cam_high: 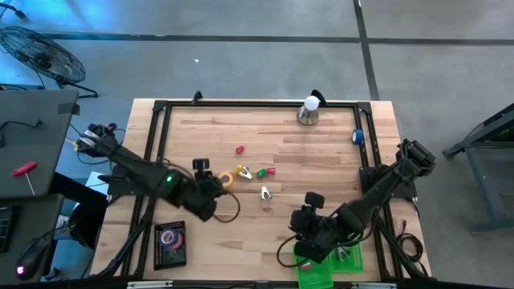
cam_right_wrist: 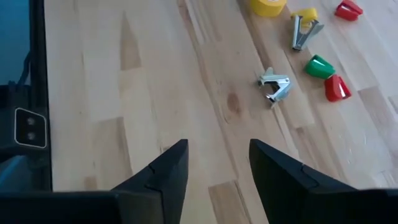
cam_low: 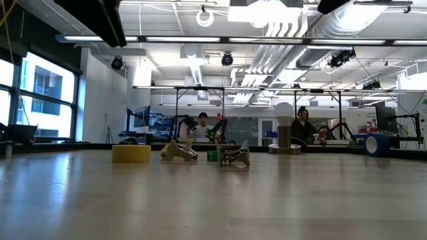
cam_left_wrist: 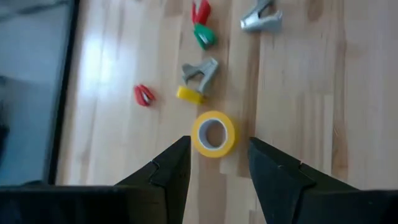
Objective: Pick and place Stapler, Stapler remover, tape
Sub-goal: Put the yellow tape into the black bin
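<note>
A yellow tape roll [cam_left_wrist: 214, 133] lies flat on the wooden table, just beyond my open left gripper [cam_left_wrist: 219, 142] and in line with the gap; the fingers do not touch it. In the high view the left gripper [cam_high: 215, 186] is beside the roll [cam_high: 227, 178]. A yellow-handled staple remover [cam_left_wrist: 198, 78], a silver one [cam_right_wrist: 275, 84] and small red and green pieces [cam_left_wrist: 202, 36] lie past the roll. A pink-purple tape ring [cam_high: 169, 237] sits in a black tray [cam_high: 157, 255]. My right gripper [cam_right_wrist: 217, 143] is open over bare table by a green tray [cam_high: 328, 269].
A black frame [cam_high: 157, 128] runs round the table. At the far edge stand a white bulb-shaped object on a base [cam_high: 308, 111] and a blue roll [cam_high: 357, 136]. One more red piece [cam_high: 239, 149] lies near the middle. People show in the room beyond.
</note>
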